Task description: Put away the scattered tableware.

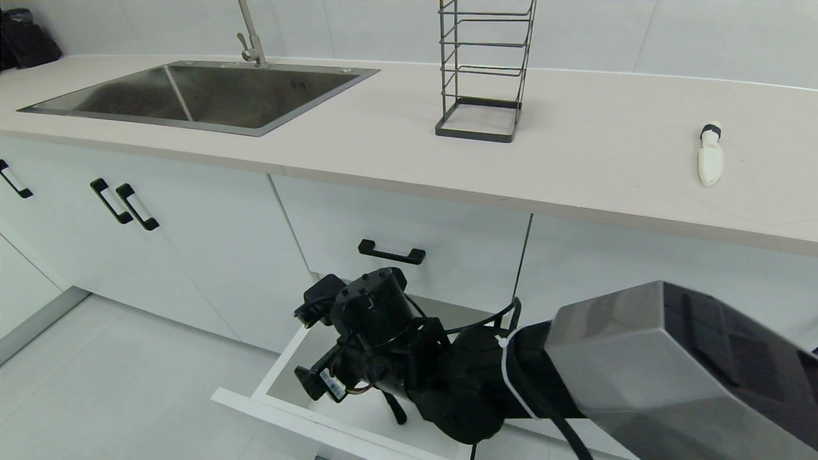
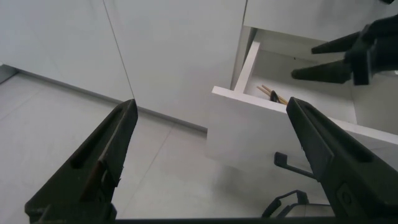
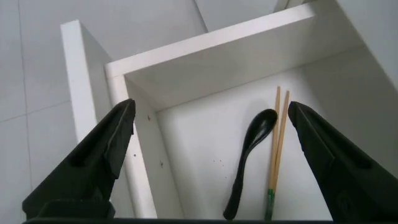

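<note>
Beyond and higher than the right gripper [image 1: 311,345] runs a pale countertop [image 1: 607,128]. A steel sink [image 1: 211,96] with a faucet [image 1: 251,38] is set into it, off to the gripper's left. A black wire rack [image 1: 482,70] stands upright on it, slightly to the gripper's right. White cabinet doors [image 1: 192,255] with black handles [image 1: 136,206] lie to the gripper's left, and a grey tiled floor [image 1: 96,396] lies below them.

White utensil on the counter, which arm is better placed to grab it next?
Right, probably. The white utensil lies at the counter's right end, on that arm's side, and the right claw is open and empty over the drawer. The left claw hangs higher, outside the drawer front.
</note>
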You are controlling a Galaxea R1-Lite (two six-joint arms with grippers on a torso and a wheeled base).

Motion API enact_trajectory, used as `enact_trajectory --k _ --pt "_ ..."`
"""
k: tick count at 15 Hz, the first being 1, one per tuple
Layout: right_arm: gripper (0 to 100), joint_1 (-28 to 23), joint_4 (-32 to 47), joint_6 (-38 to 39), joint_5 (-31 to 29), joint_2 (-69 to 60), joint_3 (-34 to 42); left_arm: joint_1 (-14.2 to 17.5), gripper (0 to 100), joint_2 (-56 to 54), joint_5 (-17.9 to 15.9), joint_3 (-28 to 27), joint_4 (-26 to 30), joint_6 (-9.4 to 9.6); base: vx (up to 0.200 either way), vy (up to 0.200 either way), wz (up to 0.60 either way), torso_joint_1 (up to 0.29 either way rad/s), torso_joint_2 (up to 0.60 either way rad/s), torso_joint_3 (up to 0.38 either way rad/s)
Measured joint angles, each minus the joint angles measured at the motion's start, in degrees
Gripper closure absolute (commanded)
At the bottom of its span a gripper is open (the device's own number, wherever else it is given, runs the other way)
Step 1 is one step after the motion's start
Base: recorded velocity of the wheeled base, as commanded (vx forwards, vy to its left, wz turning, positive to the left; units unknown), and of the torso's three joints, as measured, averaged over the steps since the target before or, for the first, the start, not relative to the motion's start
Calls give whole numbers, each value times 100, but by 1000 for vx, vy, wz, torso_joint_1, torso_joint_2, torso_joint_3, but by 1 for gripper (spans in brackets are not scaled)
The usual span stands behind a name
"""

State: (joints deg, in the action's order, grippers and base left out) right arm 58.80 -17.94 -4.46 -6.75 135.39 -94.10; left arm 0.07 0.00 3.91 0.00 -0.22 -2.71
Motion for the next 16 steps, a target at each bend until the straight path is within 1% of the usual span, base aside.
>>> enact_trajectory --k 3,6,9,11,12,14,16 --pt "0 84 -255 -29 6 -672 883 0 0 0 2 0 0 0 0 0 0 0 0 0" --pt "0 200 -705 -40 2 -1441 2004 0 0 0 2 0 0 0 0 0 0 0 0 0" --pt "0 319 -1421 -43 -11 -2192 3329 0 0 0 2 -2 -2 2 0 0 0 0 0 0" --pt "0 377 -2220 -40 -6 -2623 4256 0 0 0 2 -2 -2 0 0 0 0 0 0 0" --pt "0 390 -2442 -40 0 -2794 4601 0 0 0 2 0 -2 0 0 0 0 0 0 0" --pt "0 416 -2738 -40 6 -3156 5182 0 0 0 2 -2 -2 0 0 0 0 0 0 0" --pt "0 399 -2823 -38 44 -3399 5502 0 0 0 2 -2 -2 0 0 0 0 0 0 0"
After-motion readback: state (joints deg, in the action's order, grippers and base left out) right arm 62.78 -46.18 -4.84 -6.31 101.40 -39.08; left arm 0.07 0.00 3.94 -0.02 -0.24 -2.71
